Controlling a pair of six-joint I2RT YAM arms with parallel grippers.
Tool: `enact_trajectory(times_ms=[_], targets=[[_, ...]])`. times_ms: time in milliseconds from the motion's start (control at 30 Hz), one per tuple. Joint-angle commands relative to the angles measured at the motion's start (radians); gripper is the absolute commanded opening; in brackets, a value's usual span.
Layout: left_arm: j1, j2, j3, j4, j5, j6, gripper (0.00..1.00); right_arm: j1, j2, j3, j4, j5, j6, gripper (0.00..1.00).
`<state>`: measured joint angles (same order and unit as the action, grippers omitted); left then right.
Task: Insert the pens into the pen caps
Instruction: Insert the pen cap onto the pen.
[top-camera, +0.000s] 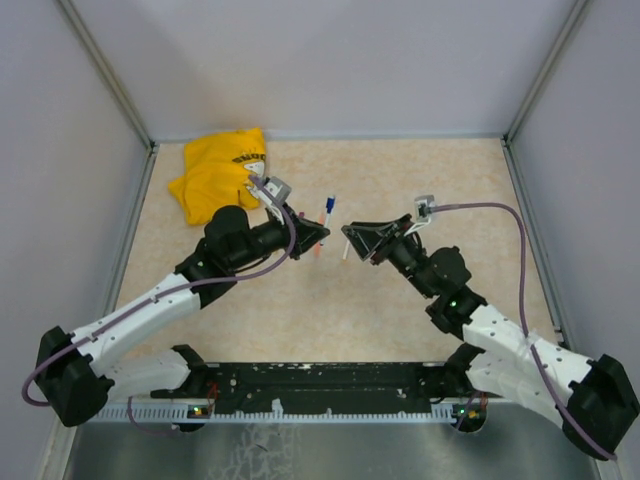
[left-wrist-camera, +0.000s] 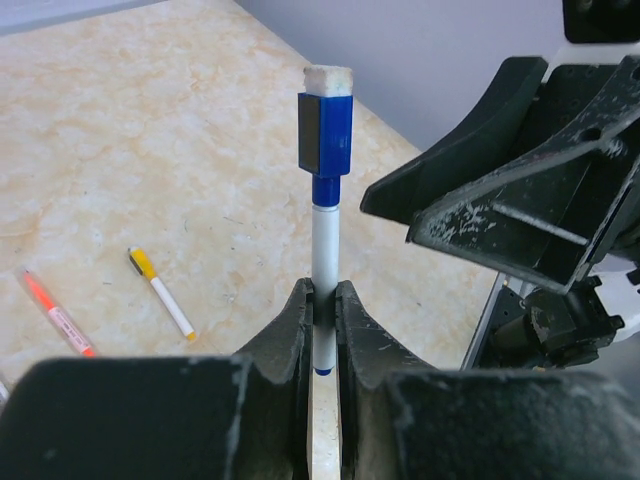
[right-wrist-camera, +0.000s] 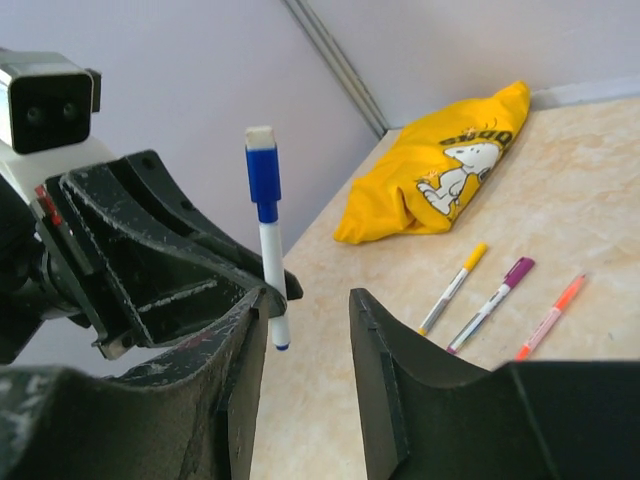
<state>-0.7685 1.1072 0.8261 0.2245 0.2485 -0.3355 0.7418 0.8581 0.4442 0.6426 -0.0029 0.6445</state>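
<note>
Tabletop: beige, walled in. A yellow cloth is bunched at the far left, well clear of the work.

Both arms meet mid-tabletop, raised off the surface, tips facing each other. My guess is the pen is held in the air so both sides can reach it.

Left fingers are clamped on the lower barrel of the blue pen. It stands upright with the tail poking out below the grip. Holding it low leaves the top end free for the other arm.

Right fingers are spread apart and gripping nothing. They sit just beside the pen's upper part, and I can't tell if they touch it.

The blue cap sits on top of that pen and looks fully seated, but I wouldn't call this one done yet. Next step is probably to close the right fingers on it.

Lying flat on the tabletop, right of the grip in the right wrist view:
- yellow-capped pen
- purple-capped pen
- orange pen

They lie side by side, near each other. The yellow and purple ones look capped. The orange one is too small to tell.
</note>
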Motion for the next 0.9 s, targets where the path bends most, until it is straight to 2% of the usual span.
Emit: enact_trajectory(times_ms=[0,200,500,633,867], targets=[[0.000,-0.027,-0.010,0.025,0.041,0.044,0.00,-0.021,-0.054,0.121,-0.166,0.035,-0.056,0.39],[0.000,-0.029,-0.017,0.035,0.088,0.054,0.00,-0.066,-0.051,0.232,-0.257,0.025,0.030,0.43],[0.000,-0.007,-0.014,0.049,0.146,0.057,0.00,-0.070,0.045,0.372,-0.310,-0.066,0.027,0.49],[0.000,0.011,-0.005,0.051,0.176,0.058,0.00,-0.070,0.086,0.394,-0.312,-0.132,0.030,0.49],[-0.002,0.020,0.003,0.058,0.188,0.055,0.00,-0.069,0.094,0.388,-0.334,-0.140,0.019,0.49]])
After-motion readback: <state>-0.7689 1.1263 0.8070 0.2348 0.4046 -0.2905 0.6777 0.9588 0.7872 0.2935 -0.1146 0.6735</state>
